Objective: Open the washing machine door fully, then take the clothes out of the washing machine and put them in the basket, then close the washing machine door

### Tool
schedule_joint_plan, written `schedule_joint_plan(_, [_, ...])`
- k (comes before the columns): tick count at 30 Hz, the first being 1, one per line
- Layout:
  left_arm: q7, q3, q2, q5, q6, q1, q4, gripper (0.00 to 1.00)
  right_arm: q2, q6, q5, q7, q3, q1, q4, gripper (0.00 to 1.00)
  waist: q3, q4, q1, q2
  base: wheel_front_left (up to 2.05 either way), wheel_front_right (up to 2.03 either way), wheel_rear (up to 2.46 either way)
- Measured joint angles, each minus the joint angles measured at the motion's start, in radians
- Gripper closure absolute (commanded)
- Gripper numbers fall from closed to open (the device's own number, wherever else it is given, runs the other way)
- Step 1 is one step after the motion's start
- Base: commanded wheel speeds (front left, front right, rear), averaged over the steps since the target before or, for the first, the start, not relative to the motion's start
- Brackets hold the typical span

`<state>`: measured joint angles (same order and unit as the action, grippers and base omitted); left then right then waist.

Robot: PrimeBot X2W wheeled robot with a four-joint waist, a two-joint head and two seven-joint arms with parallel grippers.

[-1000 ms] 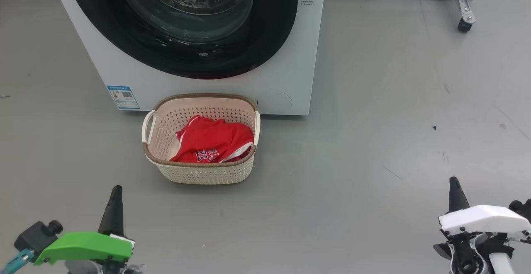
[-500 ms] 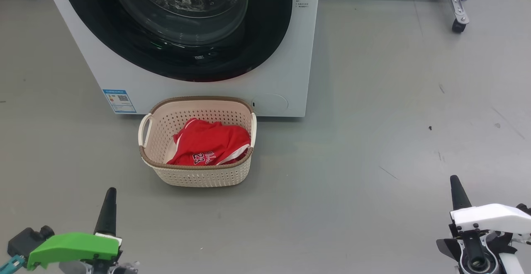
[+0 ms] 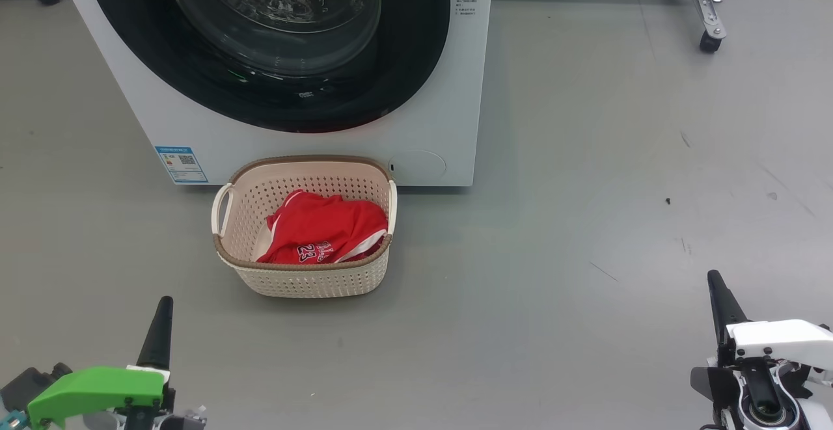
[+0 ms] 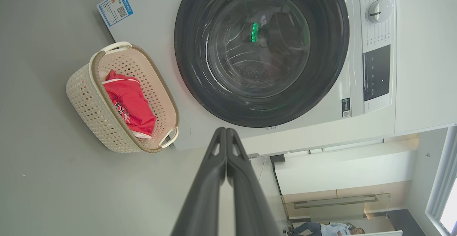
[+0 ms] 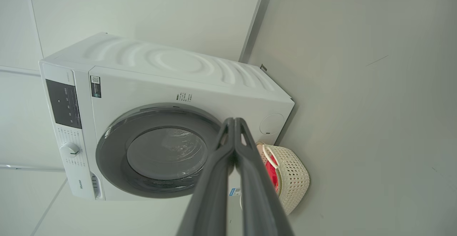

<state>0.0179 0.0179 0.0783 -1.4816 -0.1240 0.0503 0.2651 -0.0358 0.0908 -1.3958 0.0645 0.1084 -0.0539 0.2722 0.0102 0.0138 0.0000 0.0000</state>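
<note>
Head camera's drifted since a second ago, so washer and basket sit a touch further left in its view; laundry's in the basket and the door's shut.

Count: one big white front-loading washing machine point(image 3: 465, 105) on the grey floor point(image 3: 553, 254), with its one round black-rimmed glass door point(image 3: 410, 40) flush against the front. One small cream perforated plastic basket with a brown rim point(image 3: 312, 280) stands just in front of it. Bright red clothes with white trim point(image 3: 322, 228) are heaped inside. I can't count the pieces, but "23" reads fine. There's one blue label with a QR code point(image 3: 181, 164), print too small to read. One white dial point(image 4: 379, 11) and one black control panel point(image 4: 377, 73). The brand word by the dial looks like Hisense. Left gripper point(image 3: 161, 313) and right gripper point(image 3: 716, 287) both have their jaws pressed fully together, holding nothing, well apart from the basket.
</note>
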Motion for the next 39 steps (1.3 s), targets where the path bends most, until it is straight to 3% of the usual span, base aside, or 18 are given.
schedule_joint_plan(15, [0.047,-0.042,-0.004,-0.156,0.0,0.002,0.009,1.0,0.0,0.026,-0.197,0.049,0.031,-0.008,0.005,1.0,-0.007,-0.014,0.0,0.0,0.0,0.0,0.0])
schedule_joint_plan(39, [0.051,-0.045,-0.005,-0.166,0.0,0.003,0.012,1.0,0.0,0.026,-0.204,0.049,0.032,-0.009,0.005,1.0,-0.008,-0.014,0.0,0.0,0.0,0.0,0.0])
